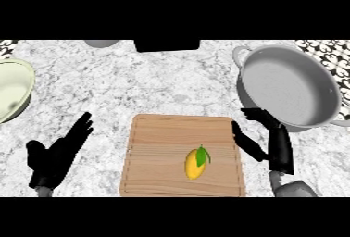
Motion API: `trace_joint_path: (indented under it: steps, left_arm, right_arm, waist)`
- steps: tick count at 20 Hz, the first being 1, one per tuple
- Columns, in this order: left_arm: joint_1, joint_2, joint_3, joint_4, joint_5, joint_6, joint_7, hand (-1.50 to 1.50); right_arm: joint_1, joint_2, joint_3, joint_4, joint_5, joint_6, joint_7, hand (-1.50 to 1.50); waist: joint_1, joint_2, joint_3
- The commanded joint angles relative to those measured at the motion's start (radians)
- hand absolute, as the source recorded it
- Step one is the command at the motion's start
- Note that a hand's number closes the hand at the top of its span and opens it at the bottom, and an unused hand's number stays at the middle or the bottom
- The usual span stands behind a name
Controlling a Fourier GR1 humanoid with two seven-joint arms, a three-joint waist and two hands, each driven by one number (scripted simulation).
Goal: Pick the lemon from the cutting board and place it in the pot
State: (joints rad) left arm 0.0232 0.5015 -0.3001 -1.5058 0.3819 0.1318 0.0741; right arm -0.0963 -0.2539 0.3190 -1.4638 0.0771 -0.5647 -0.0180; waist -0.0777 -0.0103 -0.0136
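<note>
A yellow lemon [196, 164] with a green leaf lies on the wooden cutting board [164, 139], right of the board's middle. The grey pot [290, 85] with two handles stands at the upper right, nothing inside it. My right hand [279, 147] is open just off the board's right edge, its fingers spread between the board and the pot's near rim, a short way right of the lemon. My left hand [53, 157] rests open on the counter left of the board, fingers pointing up and to the right.
A pale green bowl [12, 88] sits at the left edge. A black object [167, 45] and a grey round object [103, 43] lie along the far edge. The counter is speckled marble, with a patterned tile at the far right corner.
</note>
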Motion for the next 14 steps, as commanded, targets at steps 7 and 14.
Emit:
trace_joint_path:
  steps: [7,14]
  left_arm:
    - [-0.037,-0.06,-0.061,0.037,-0.033,-0.001,0.017,0.0]
    - [-0.092,-0.09,-0.069,0.092,-0.057,-0.003,0.014,0.0]
  right_arm:
    - [0.181,0.249,0.224,-0.138,0.502,-0.623,-0.091,-1.5]
    - [0.344,0.253,0.29,-0.183,0.676,-0.486,0.33,-1.5]
  waist:
    - [0.027,-0.001,0.007]
    - [0.038,0.011,0.004]
